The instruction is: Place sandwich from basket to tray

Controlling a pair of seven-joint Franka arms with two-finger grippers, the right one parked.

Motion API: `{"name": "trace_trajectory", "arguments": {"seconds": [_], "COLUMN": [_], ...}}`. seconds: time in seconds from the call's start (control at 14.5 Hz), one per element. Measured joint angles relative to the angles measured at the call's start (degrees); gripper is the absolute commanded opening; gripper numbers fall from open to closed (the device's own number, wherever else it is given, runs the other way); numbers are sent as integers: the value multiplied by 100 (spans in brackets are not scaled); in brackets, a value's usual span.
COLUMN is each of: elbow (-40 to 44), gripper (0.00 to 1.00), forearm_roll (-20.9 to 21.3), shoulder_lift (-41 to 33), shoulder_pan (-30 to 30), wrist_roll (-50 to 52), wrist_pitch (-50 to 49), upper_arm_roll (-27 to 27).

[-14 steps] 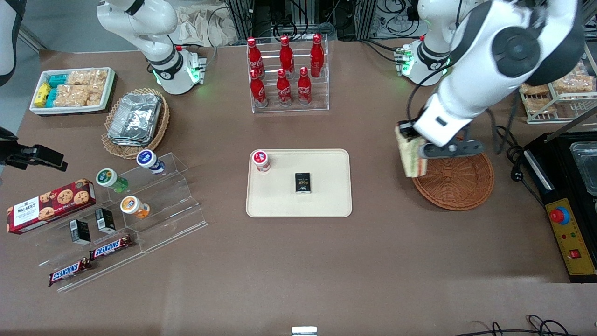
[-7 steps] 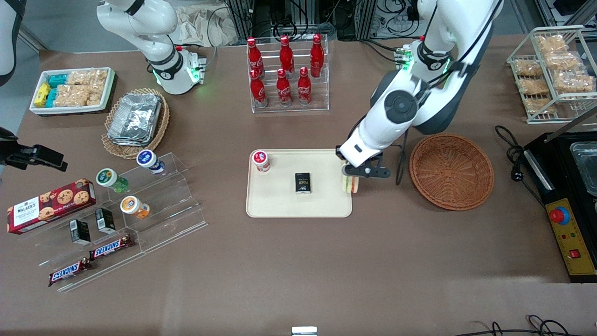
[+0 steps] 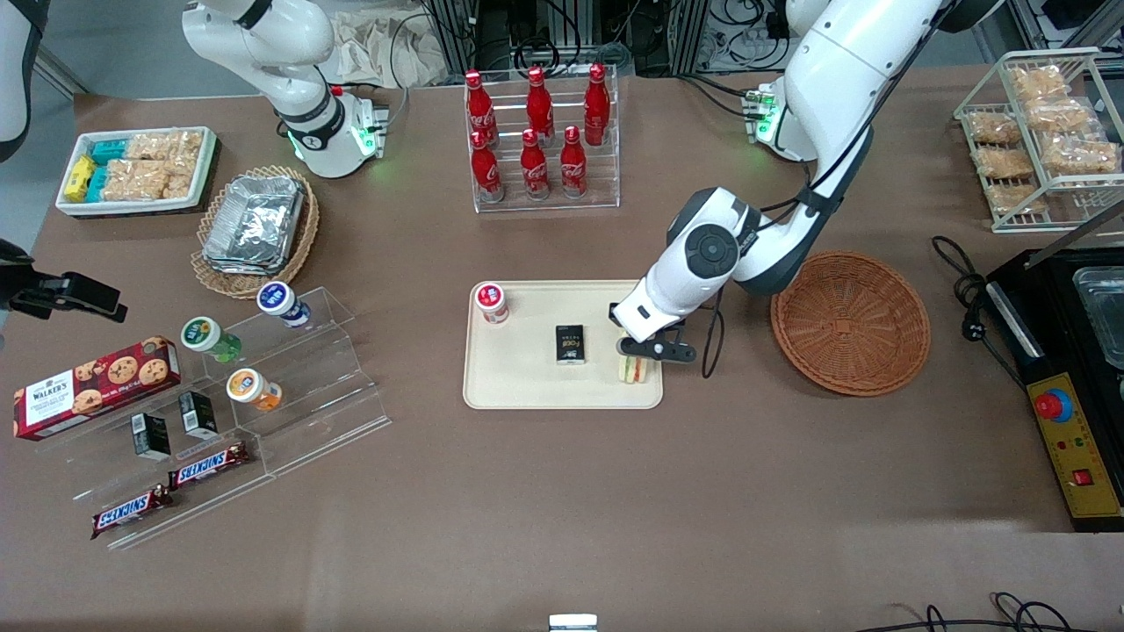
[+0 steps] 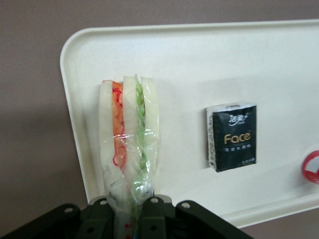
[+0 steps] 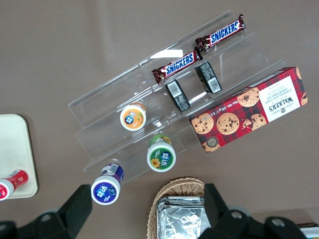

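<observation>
**A:** The gripper is low over the tray, at the corner nearest the basket, and its jaws are clamped on the sandwich. The wedge hangs point-up in the pinch, filling edge facing the wrist camera.

**B:** How does it look to handle?

**A:** Light and soft, I'd say. In the wrist view the sandwich is wrapped in clear film, bunched where the gripper pinches it. Film is slippery and bread squashes, so a hard squeeze would crush the layers. The narrow end, across the flat bread faces, looks like the sensible place to hold it, and that's where it's held.

**B:** Is it touching the tray yet?

**A:** Can't tell. It's over the tray floor, just inside the rim.

**B:** Give me a count.

**A:** One sandwich, one tray, one round basket with nothing in it, sitting on the bench toward the working arm's end. Already on the tray: one black tissue pack and one red-capped bottle. Farther from the front camera, six red cola bottles in a clear rack.
</observation>
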State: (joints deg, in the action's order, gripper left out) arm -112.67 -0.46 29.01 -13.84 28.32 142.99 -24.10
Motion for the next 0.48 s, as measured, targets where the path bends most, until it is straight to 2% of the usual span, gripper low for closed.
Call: {"name": "trace_trajectory", "arguments": {"seconds": [0.07,0.14,0.48], "elbow": [3,7,206], "gripper": [94,100,100], "forearm_roll": [69,125,182], "shoulder_lift": [45,67,56], "shoulder_pan": [-10,-11,-6], "wrist_roll": [28,35,251], "wrist_pitch": [0,0,8], "upper_arm_roll": [5,8,32]}}
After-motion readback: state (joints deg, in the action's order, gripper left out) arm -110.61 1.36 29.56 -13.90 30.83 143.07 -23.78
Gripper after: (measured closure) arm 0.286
